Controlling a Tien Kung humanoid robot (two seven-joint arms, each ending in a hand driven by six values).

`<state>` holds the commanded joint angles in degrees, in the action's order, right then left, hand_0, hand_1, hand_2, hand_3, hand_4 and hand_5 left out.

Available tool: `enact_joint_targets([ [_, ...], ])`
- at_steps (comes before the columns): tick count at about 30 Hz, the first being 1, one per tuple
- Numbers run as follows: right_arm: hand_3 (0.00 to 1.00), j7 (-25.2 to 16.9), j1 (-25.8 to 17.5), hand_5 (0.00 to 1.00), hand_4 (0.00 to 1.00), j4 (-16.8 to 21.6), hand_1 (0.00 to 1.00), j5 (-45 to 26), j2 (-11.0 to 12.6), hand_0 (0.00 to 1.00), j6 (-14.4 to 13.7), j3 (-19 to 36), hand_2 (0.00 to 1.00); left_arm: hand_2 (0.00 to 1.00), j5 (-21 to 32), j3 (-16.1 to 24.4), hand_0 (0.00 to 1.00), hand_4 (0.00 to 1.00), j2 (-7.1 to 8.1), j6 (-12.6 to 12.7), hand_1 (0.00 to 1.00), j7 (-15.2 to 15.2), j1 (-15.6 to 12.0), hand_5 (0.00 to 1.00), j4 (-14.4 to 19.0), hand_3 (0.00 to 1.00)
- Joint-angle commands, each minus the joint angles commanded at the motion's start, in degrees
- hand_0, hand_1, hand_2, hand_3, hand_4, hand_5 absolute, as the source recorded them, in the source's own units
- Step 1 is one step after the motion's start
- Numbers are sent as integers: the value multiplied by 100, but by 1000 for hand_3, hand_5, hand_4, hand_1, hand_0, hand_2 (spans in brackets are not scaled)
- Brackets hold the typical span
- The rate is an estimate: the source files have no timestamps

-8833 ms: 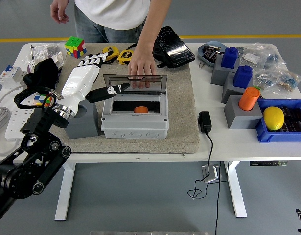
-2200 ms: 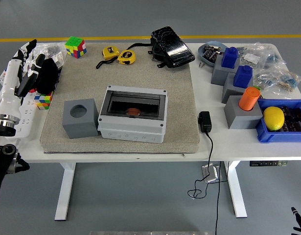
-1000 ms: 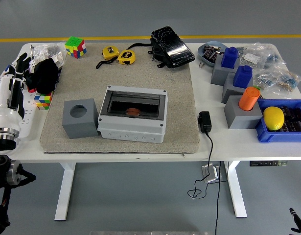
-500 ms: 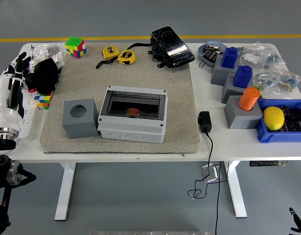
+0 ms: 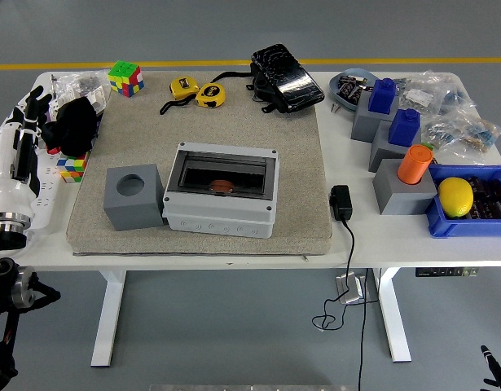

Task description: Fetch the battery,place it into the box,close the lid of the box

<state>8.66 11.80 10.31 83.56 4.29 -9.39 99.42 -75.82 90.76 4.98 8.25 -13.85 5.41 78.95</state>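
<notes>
Grey plastic is what I read first: the box (image 5: 223, 191) sits on the beige mat (image 5: 201, 163) toward the near edge of the surface (image 5: 234, 248), with its dark see-through lid (image 5: 222, 173) lying flat over the opening; I judge the lid closed. Through that lid I can make out an orange round shape, the battery (image 5: 221, 186), resting inside the box near its middle; it looks dim and flattened behind the tinted panel, so I cannot tell its exact form. By my reckoning fetching, placing and closing are all done, and nothing of the task looks left apart from parking the arm. Just beside the box on its left stands a grey holder block (image 5: 134, 195) with an empty round socket on top. My left hand (image 5: 22, 147) lies along the left edge of the surface, well apart from the box, its fingers (image 5: 36, 102) loosely spread and holding nothing; only the fingertips of the right hand are in sight, off the table. No person stands at the far edge.
</notes>
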Motion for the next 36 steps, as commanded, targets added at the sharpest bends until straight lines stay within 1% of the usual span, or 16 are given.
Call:
enact_joint_targets([
  [9, 798, -1, -3, 998, 998, 0, 800, 10, -5, 841, 0, 9, 766, 895, -12, -5, 965, 998, 4, 15, 946, -19, 2, 998, 10, 907],
  [12, 798, 4, -3, 998, 998, 0, 799, 22, -2, 842, -1, 17, 766, 894, -42, -25, 965, 998, 35, 25, 945, -32, 10, 998, -5, 906],
  [18, 798, 6, 4, 998, 998, 0, 800, 15, 11, 842, -3, -3, 766, 889, 15, -13, 956, 998, 73, 1, 941, -229, 38, 998, -97, 899],
  [21, 798, 14, 0, 998, 998, 0, 800, 26, 21, 842, -5, 0, 766, 889, 44, -9, 956, 998, 77, -37, 941, -269, 42, 998, -128, 899],
  [22, 798, 17, -4, 998, 998, 0, 799, 31, 22, 842, -4, 0, 766, 882, 5, 4, 927, 998, 77, -50, 927, -247, 41, 998, -136, 863],
  [27, 798, 23, -17, 998, 998, 0, 799, 36, 22, 842, -2, -9, 766, 882, -258, 37, 927, 998, 101, -102, 927, -78, 29, 998, -125, 863],
  [31, 798, 22, -11, 998, 998, 0, 799, 24, 26, 845, -3, -22, 766, 885, -281, 28, 933, 998, 107, -121, 933, -24, 29, 998, -113, 863],
  [36, 798, 27, -15, 998, 998, 0, 799, 22, 29, 845, -7, -16, 766, 883, -258, -11, 933, 998, 100, -87, 936, -9, 16, 998, -105, 860],
])
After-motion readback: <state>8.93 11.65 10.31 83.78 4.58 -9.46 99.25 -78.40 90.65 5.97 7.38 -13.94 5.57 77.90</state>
